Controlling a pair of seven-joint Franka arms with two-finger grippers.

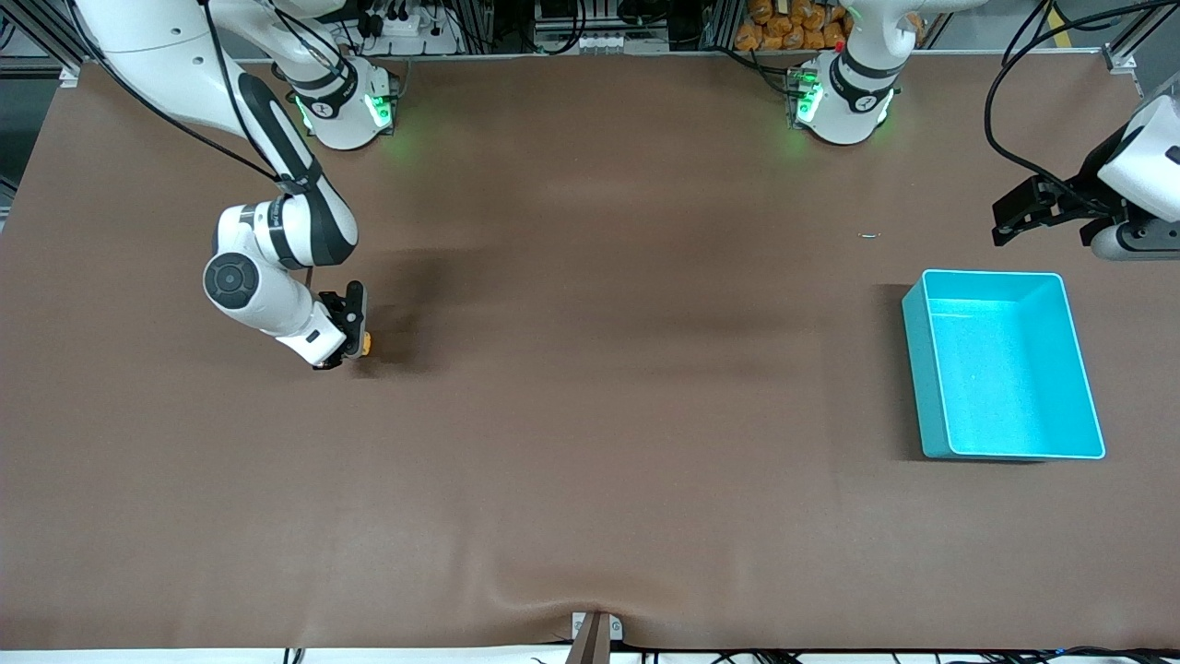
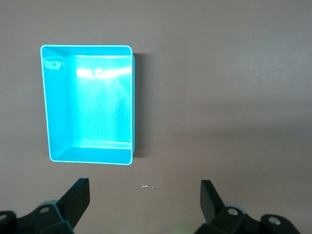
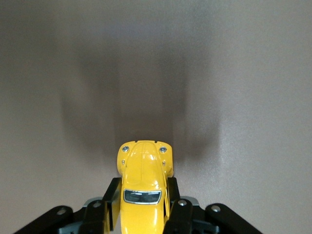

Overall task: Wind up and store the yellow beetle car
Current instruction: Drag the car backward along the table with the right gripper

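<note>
toward the right arm's end of the table [image 1: 590, 480], well apart from the turquoise bin [image 1: 925, 369], the right gripper [image 1: 355, 349] is down at the brown surface with its fingers [image 3: 111, 202] clamped together on the yellow beetle car [image 3: 143, 183]. right wrist view shows the car's rounded hood and dark windshield sticking out past the black fingertips, one finger against each side of the body. front view shows only a small yellow bit of the car [image 1: 366, 343] next to the gripper, low by the table; can't tell if the wheels touch the surface. dark shadow lies on the table just beside the gripper, on the side toward the bin.

left gripper [image 1: 1012, 221] hovers up in the air at the left arm's end of the table, close to the bin's farther edge, arm waiting. left wrist view: its fingers [image 2: 78, 197] stand wide apart, nothing between them, looking down on the bin [image 2: 48, 117] and bare table. bin is rectangular, upright, open top, inside glossy with light glare. a tiny pale speck [image 1: 869, 235] lies on the table farther from the front camera than the bin, near it; too small to identify.
</note>
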